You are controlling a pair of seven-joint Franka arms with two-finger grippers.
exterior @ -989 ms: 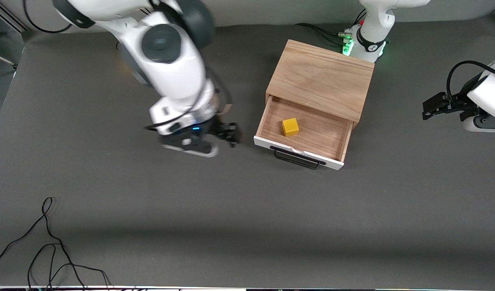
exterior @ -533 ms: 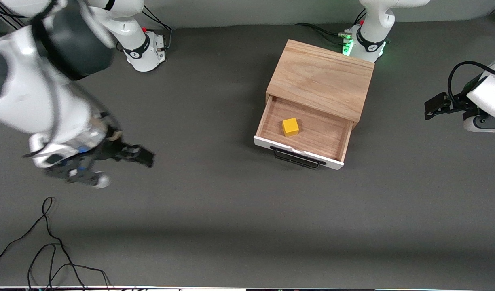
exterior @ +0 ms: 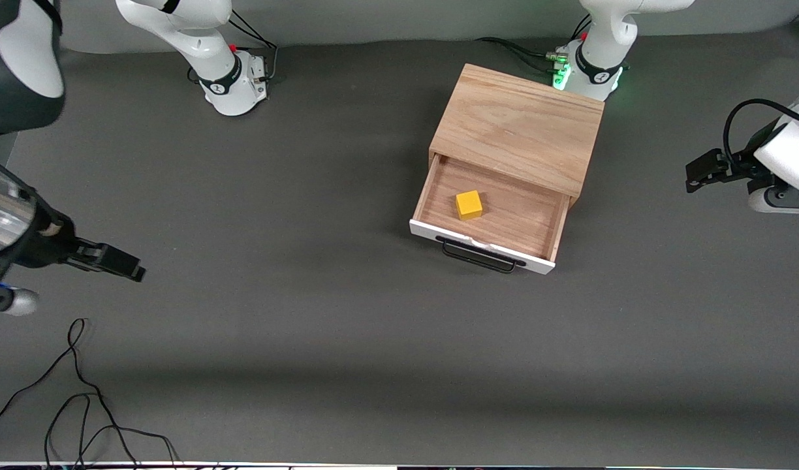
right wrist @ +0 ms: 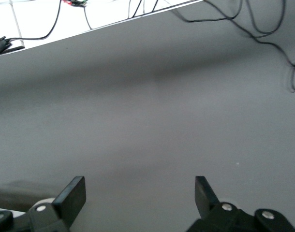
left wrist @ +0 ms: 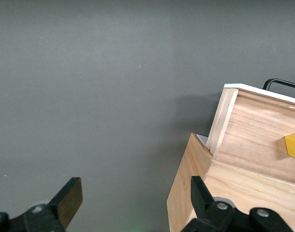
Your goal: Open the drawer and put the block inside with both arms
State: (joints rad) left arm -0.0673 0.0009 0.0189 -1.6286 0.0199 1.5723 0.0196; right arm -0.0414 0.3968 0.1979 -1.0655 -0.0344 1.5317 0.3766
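Note:
The wooden cabinet (exterior: 518, 127) stands near the left arm's base, and its white-fronted drawer (exterior: 481, 247) with a black bar handle (exterior: 479, 259) is pulled open toward the front camera. The yellow block (exterior: 469, 204) sits inside the drawer on the wood floor. It also shows in the left wrist view (left wrist: 293, 144), beside the drawer wall (left wrist: 263, 137). My left gripper (exterior: 698, 171) is open and empty over the table at the left arm's end; its own view (left wrist: 136, 199) shows bare table between the fingers. My right gripper (exterior: 122, 264) is open and empty over the table at the right arm's end, also in its own view (right wrist: 140, 195).
Loose black cables (exterior: 79, 405) lie on the table near the front edge at the right arm's end, also in the right wrist view (right wrist: 278, 34). The grey table (exterior: 321, 313) spreads between the drawer and the right gripper.
My right arm has swung away from beside the drawer to the right arm's end of the table. The block, drawer and left arm have stayed put.

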